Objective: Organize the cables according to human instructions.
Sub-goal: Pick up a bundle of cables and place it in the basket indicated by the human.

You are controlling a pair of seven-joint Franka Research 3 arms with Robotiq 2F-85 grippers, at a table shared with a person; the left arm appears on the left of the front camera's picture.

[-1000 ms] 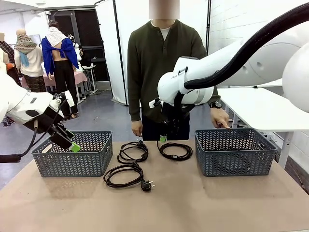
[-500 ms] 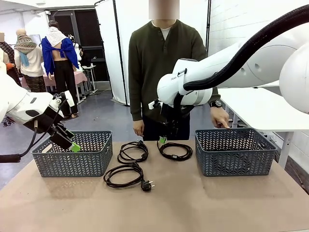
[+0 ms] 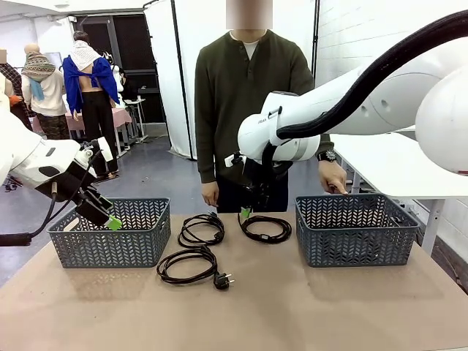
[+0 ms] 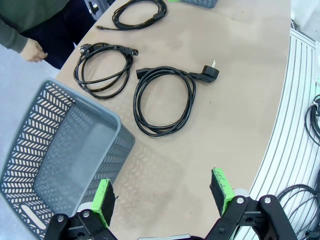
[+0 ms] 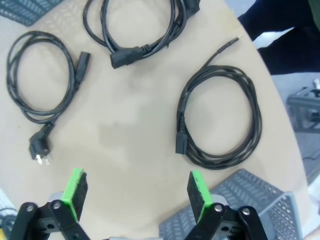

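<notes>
Checking the desk [image 3: 292, 311], you find three cables [image 3: 186, 265] coiled between two baskets [image 3: 355, 234]. Right fingers [image 3: 246, 212] hang open and empty over the far-right cable [image 3: 265, 228]; left fingers [image 3: 113, 222], open, hover over the left basket [image 3: 110, 245].

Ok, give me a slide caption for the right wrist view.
Open right gripper hovers over three coiled black power cords on the tan table, beside a grey basket.
</notes>
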